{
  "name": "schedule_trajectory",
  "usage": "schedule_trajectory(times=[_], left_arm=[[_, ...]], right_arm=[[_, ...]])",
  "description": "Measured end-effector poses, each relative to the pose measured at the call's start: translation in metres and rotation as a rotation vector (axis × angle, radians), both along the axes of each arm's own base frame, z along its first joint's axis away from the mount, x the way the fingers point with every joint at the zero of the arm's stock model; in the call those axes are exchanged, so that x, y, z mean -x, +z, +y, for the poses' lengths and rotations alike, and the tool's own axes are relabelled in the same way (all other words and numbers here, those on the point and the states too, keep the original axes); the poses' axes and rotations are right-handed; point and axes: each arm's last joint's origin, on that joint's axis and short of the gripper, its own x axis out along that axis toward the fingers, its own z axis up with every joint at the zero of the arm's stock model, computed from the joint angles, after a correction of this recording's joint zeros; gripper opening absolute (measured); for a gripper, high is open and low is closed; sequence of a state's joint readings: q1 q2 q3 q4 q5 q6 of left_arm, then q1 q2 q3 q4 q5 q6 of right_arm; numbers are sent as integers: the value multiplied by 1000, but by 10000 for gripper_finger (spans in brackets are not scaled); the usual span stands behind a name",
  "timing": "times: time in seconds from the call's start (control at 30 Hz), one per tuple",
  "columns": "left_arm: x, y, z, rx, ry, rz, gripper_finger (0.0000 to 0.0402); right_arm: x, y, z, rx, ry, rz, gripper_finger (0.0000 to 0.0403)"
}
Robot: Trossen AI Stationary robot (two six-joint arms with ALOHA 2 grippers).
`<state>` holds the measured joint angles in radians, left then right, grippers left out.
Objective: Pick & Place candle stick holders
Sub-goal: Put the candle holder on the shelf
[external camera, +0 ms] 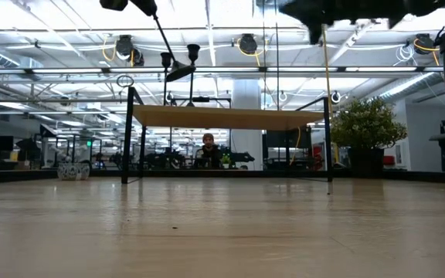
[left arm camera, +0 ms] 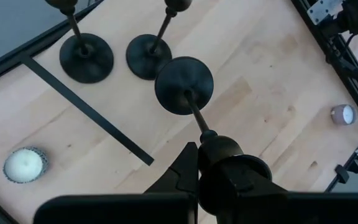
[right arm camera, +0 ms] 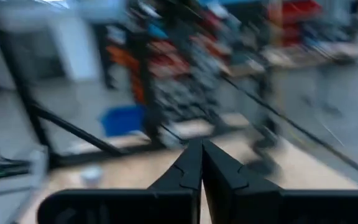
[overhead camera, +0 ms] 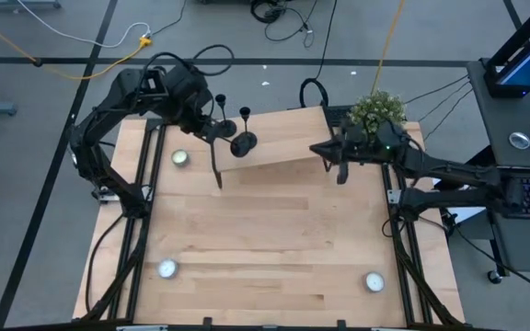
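Note:
Two black candle stick holders stand on their round bases on a small raised wooden shelf at the table's far side. They also show in the left wrist view. My left gripper is over the shelf's left end, shut on the third holder. My right gripper is shut and empty above the shelf's right end. My left gripper holds the third holder by its cup end. The cup sits between the fingers and hides one of them; the other finger lies against its side. The stem slants down and away from the fingers. The round base hangs clear above the shelf.
Three tea lights lie on the table: one by the shelf's left legs, one near-left, one near-right. The shelf stands on thin black legs. A potted plant stands beside the shelf's right end.

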<state>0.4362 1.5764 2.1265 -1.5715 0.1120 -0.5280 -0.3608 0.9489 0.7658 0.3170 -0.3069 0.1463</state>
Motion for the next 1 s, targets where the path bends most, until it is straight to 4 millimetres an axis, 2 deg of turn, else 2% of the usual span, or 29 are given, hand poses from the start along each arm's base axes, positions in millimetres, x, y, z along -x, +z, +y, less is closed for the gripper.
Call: schedule_trajectory(times=[0.1, 0.3, 0.57, 0.7, 1.0], left_arm=[[0, 0, 0, 0, 0, 0, 15], [0, 0, 0, 7, -10, -4, 15], [-4, 0, -10, 4, -63, -4, 15], [-8, 0, -19, 2, -104, -4, 15], [-15, -1, -35, -3, -145, 7, 15]], right_arm=[[-23, 3, 6, 34, 89, -80, 2], [-75, 12, 17, 151, 169, -54, 13], [-133, 23, 14, 253, 71, 76, 50], [-152, 24, 10, 272, 36, 102, 78], [-175, 9, 17, 262, 70, 137, 139]])
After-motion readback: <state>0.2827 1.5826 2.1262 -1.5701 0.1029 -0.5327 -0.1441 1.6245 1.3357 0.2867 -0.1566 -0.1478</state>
